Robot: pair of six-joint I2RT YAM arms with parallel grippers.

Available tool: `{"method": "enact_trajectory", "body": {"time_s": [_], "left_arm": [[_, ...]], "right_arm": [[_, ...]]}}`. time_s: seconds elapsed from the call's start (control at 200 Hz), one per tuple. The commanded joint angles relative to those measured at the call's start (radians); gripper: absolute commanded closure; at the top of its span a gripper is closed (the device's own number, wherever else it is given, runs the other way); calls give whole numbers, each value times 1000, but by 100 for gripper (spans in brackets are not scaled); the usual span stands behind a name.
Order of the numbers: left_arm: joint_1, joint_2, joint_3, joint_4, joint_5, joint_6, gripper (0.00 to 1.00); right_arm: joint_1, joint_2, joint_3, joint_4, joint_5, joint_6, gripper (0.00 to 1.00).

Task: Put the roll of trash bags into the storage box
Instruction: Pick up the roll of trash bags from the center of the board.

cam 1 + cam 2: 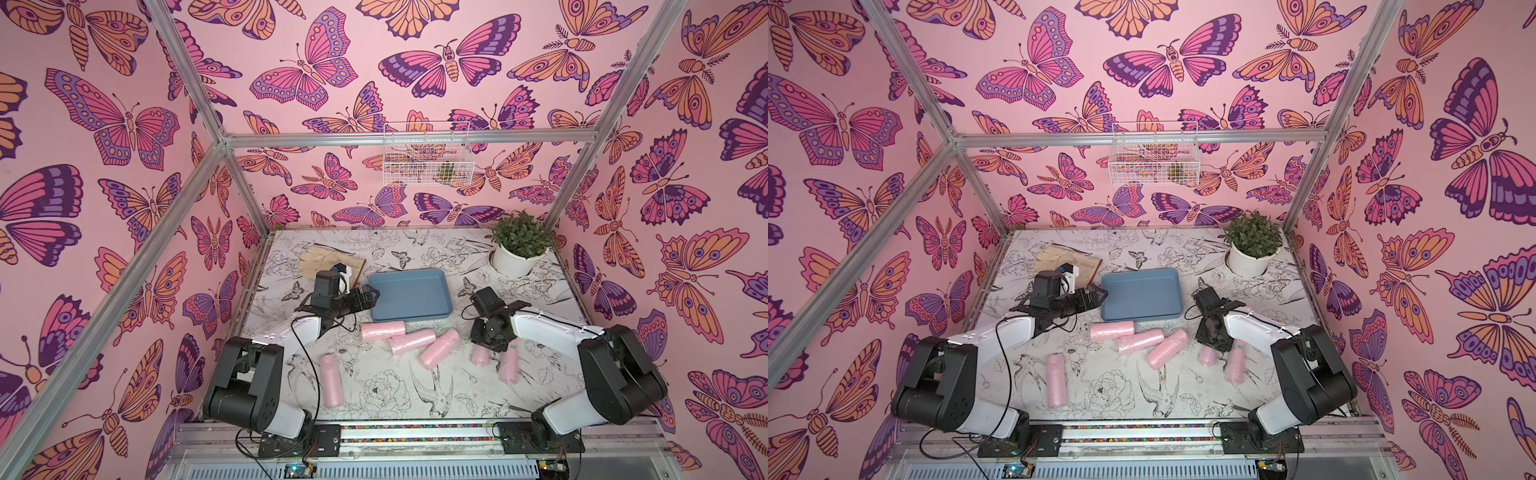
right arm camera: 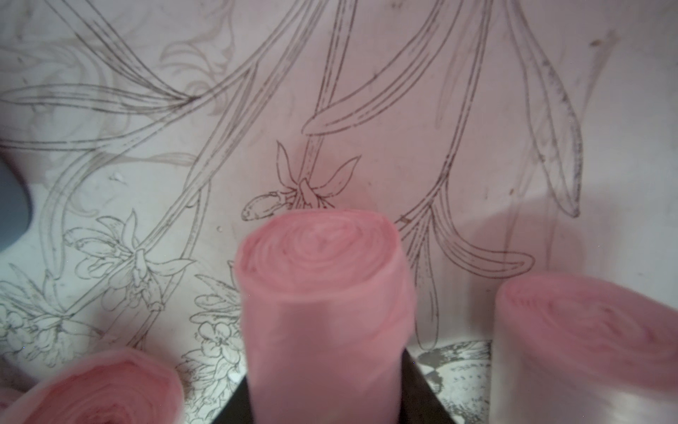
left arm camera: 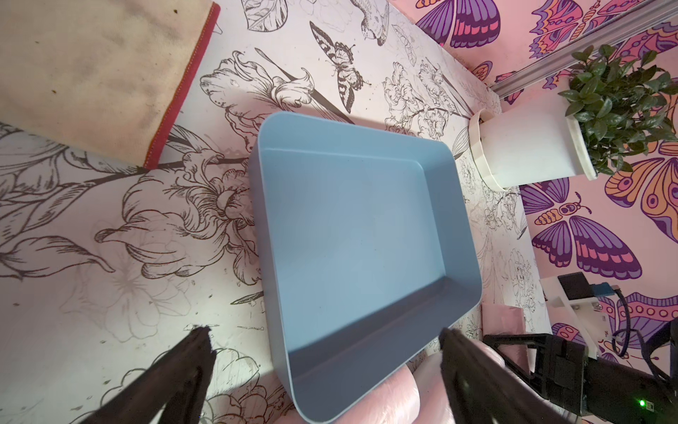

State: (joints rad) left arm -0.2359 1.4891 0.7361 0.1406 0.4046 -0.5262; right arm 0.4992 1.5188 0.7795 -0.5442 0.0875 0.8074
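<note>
The box [image 1: 409,293] sits open side up at the middle of the table [image 1: 374,399]; the left wrist view shows its floor [image 3: 352,227] bare. The left gripper [image 1: 373,296] hovers at the box's left rim with its jaws spread wide, and in the left wrist view its fingertips [image 3: 203,337] stand either side of the box's near end. The right gripper [image 1: 486,347] points down at the table, right of the box and nearer than it. In the right wrist view its jaws press on both sides of one pink roll [image 2: 323,293], pinching it. This roll [image 1: 480,356] is outside the box, near its front right corner and not touching it. Whether it is clear of the table cannot be told. Five more rolls lie on the table:

- three [image 1: 412,341] in a loose row just in front of the box
- one [image 1: 331,381] toward the left arm
- one [image 1: 509,368] just right of the pinched roll

The last carries a small teal mark [image 1: 514,345] at its far end. Any writing on it is too small to read.
</note>
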Motion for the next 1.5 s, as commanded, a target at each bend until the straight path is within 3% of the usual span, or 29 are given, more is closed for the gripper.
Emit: {"method": "enact_trajectory", "body": {"time_s": [0.0,0.826,1.252,1.497], "left_arm": [[-3,7,0,-6,17,-10,0],[-5,-24,-14,-5,-12,-22,0],[-5,-52,-18,-6,11,-22,0],[-5,-63,-21,-13,26,-7,0]], "right_arm": [[1,28,-8,-2,-16,-23,67],[1,-51,207,-136,-41,-129,84],[28,44,400,-113,-110,-186,83],[81,185,549,-100,-141,-203,83]]}}
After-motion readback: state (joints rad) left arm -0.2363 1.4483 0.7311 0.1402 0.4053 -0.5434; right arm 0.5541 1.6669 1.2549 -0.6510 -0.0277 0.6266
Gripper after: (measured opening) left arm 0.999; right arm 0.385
